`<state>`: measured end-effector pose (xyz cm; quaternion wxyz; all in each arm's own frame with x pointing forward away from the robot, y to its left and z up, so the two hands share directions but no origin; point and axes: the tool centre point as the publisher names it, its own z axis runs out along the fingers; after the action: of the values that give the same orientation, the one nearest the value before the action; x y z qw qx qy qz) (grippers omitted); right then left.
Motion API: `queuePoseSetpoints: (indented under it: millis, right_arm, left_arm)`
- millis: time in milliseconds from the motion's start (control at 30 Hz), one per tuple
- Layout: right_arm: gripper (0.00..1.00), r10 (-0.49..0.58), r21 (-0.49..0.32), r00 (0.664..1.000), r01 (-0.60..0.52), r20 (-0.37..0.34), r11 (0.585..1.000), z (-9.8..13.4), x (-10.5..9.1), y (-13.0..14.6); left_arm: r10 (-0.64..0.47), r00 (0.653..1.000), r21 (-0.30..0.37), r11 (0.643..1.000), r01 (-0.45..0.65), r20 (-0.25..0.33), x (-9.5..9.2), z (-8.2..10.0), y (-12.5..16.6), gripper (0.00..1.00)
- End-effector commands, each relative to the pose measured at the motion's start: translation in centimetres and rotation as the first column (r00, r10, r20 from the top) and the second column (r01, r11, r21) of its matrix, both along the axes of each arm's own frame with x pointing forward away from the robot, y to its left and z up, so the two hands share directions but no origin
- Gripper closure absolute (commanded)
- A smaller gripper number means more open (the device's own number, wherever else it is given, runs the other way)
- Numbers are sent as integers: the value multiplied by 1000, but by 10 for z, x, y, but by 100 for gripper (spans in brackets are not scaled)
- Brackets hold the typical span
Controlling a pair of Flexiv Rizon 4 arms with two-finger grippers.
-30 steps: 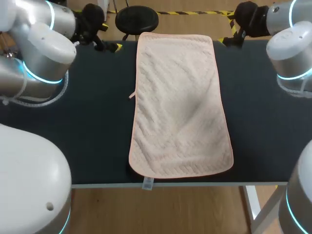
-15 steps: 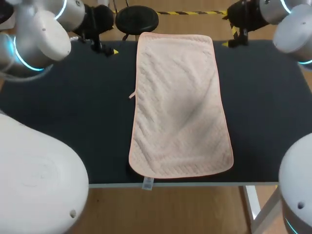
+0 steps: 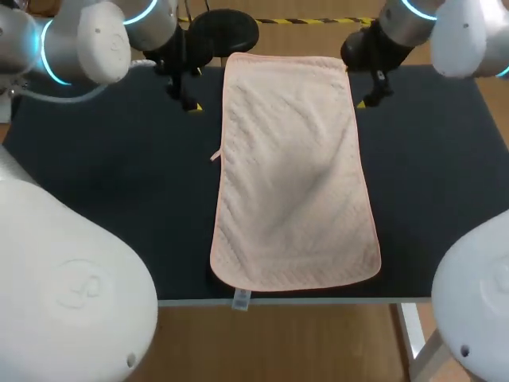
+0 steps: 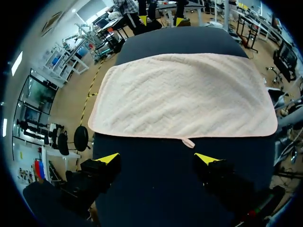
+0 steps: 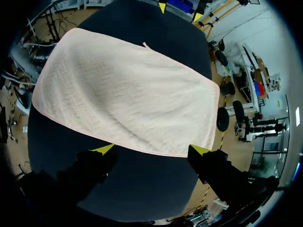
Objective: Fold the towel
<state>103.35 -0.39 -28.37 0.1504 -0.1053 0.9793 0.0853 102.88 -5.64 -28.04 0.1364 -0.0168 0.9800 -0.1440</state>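
Note:
A pale pink towel (image 3: 294, 171) lies flat and lengthwise down the middle of the dark table (image 3: 103, 175). My left gripper (image 3: 189, 97) hangs open just off the towel's far left corner, with nothing between its fingers. In the left wrist view the towel (image 4: 184, 94) spreads out ahead of the open left gripper (image 4: 157, 159), its long edge and a small loop tag (image 4: 188, 142) closest. My right gripper (image 3: 364, 94) is open beside the far right corner. In the right wrist view the towel (image 5: 125, 90) has its long edge at the open right gripper (image 5: 151, 150).
A small label (image 3: 241, 299) hangs from the towel's near edge over the table front. Bare table lies on both sides of the towel. My own arm bodies fill the near left and near right corners of the head view.
Both arms have swung in from the table's back corners toward the towel's far corners. The towel has not moved, and both grippers stay open.

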Motion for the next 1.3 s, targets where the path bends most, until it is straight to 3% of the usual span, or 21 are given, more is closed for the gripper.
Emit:
queuePoseSetpoints:
  millis: [33,333,533,733,967,1300]
  right_arm:
    - [0,-216,-263,975,195,-52,945,-6,4,0]
    - [0,-260,-226,964,243,-46,943,-33,-1,-2]
    - [0,-273,-208,958,250,-90,946,-59,-4,-2]
    - [0,-269,-187,956,244,-120,951,-71,-5,0]
    - [0,-271,-182,953,245,-138,952,-84,-4,0]
    - [0,-271,-198,947,236,-174,952,-103,-8,-10]
  left_arm:
    - [55,998,93,994,-55,5,-1,-8,-11,0]
    - [87,996,66,994,-89,27,1,-28,-23,0]
    - [141,988,48,989,-139,-54,6,-58,-22,0]
    - [131,987,56,990,-126,-97,3,-70,-24,0]
    - [26,990,4,1000,-26,-141,-6,-81,-39,0]
    - [-65,983,37,997,72,-170,-5,-103,-60,0]
